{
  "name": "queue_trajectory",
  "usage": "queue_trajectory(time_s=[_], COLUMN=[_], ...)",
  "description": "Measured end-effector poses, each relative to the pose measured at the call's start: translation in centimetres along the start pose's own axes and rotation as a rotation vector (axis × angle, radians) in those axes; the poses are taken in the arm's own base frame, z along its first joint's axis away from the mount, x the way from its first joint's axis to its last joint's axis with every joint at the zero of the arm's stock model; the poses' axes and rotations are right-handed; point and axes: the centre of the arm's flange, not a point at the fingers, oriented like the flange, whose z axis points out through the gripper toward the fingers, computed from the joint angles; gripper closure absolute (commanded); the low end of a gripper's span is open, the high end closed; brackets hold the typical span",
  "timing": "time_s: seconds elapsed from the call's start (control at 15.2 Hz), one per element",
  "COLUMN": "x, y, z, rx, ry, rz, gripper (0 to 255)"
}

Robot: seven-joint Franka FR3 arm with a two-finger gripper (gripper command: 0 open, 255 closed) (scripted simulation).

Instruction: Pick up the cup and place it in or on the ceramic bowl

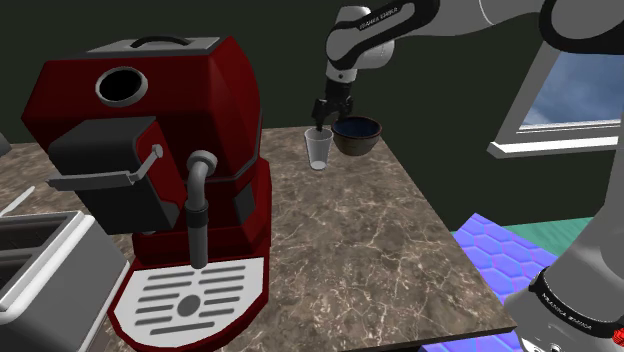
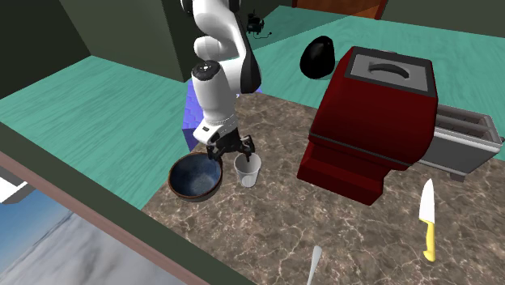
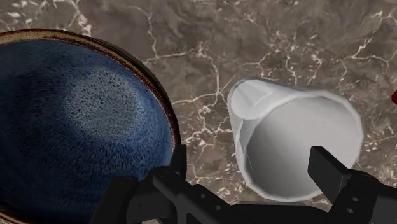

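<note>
The two black fingers (image 3: 173, 173) stood wide apart and held nothing. One was on the bowl's side of the cup (image 3: 299, 146) and the other over its open mouth, as though the gripper (image 1: 321, 122) meant to drop down and take the cup from above. The pale cup stood upright on the marbled counter (image 1: 380, 230), just beside the dark blue bowl (image 3: 70, 114). That closeness looked handy, since once lifted it would need only a short carry. The red coffee machine (image 1: 170, 130) stood well apart, out of the way.

translucent white cup (image 3: 296, 143), speckled blue bowl (image 3: 70, 121) with brown rim, red coffee machine (image 1: 170, 150)
</note>
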Motion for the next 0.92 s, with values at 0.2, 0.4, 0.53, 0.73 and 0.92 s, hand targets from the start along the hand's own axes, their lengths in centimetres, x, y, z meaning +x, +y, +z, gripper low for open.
queue_trajectory(time_s=[0.2, 0.4, 0.53, 0.73, 0.92], x=[0.2, 0.2, 0.3, 0.2, 0.3], y=[0.0, 0.0, -0.2, -0.3, -0.3], z=[1.6, 3.0, 3.1, 3.1, 3.1], rx=[0.0, 0.001, 0.002, 0.002, 0.002], ry=[-0.001, 0.001, 0.006, 0.006, 0.007], rz=[0.0, 0.0, -0.003, -0.003, -0.003], gripper=[0, 0, 0, 0, 255])
